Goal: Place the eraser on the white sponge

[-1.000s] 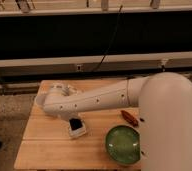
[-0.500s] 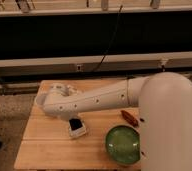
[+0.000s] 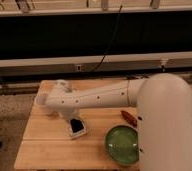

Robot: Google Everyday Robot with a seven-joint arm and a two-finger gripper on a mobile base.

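Observation:
A white sponge (image 3: 79, 131) lies on the wooden table (image 3: 44, 145), left of centre. A black eraser (image 3: 77, 126) rests on top of it. My white arm reaches from the right across the table and bends down near the table's back left. My gripper (image 3: 71, 118) is at the end of that arm, just above and behind the sponge, and is mostly hidden by the arm.
A green plate (image 3: 122, 145) sits at the table's front right, next to my body. A small reddish-brown object (image 3: 128, 116) lies behind it. A dark wall with a rail and a hanging cable runs behind the table.

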